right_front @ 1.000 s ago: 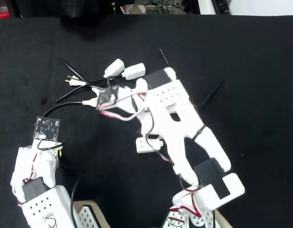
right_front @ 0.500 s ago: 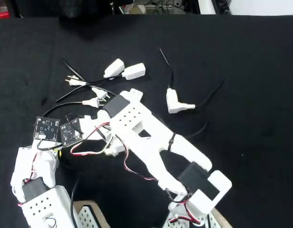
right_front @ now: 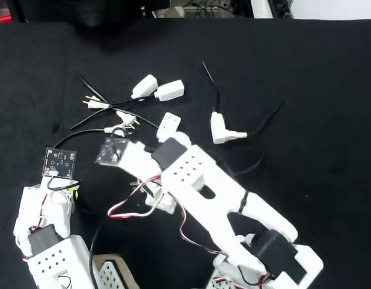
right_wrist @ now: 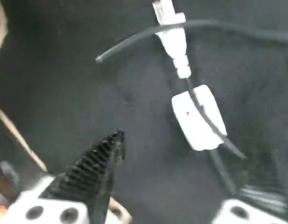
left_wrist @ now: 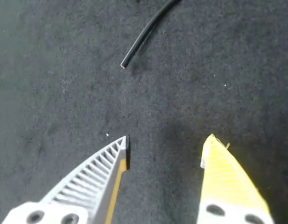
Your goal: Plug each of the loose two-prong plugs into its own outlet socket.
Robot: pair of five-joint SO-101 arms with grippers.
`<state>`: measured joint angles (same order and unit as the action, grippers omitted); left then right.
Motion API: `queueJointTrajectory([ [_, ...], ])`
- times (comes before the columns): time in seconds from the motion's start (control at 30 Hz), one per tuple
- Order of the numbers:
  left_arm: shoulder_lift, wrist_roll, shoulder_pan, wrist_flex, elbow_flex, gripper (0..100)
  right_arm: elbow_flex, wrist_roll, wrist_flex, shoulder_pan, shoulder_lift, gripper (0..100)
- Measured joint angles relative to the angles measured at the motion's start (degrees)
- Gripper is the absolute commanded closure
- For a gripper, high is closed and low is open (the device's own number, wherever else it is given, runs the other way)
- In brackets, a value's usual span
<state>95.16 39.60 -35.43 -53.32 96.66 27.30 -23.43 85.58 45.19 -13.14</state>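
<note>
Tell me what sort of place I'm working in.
Probably a robotics lab or workshop bench: a black cloth-covered table, two white arms at its near edge, and loose plugs and socket blocks laid out as practice pieces.

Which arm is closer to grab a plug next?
Right. The right pincer hangs open near a white plug; the left pincer is open over bare cloth beside a cable end.

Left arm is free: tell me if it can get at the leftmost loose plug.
Probably yes: the left gripper is open, with only cloth and a thin cable between it and the plug; the right arm lies off to the side.
</note>
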Motion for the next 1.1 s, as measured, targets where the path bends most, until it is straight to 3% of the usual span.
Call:
queueJointTrajectory([
  [0.1, 0.0, 0.0, 0.0, 0.0, 0.0, 75, 1.85, 8.44, -7.38, -1.76, 0.53, 89.9],
  [0.27, 0.0, 0.0, 0.0, 0.0, 0.0, 75, 0.44, 20.75, -14.86, -10.64, 5.45, 85.7],
  [0.6, 0.0, 0.0, 0.0, 0.0, 0.0, 75, -2.37, 62.15, -18.02, -1.23, 19.69, 79.5],
  [0.93, 0.0, 0.0, 0.0, 0.0, 0.0, 75, -3.78, 75.6, -21.01, -1.41, 21.8, 79.3],
  [1.1, 0.0, 0.0, 0.0, 0.0, 0.0, 75, -5.45, 78.42, -19.25, -2.99, 20.48, 79.3],
])
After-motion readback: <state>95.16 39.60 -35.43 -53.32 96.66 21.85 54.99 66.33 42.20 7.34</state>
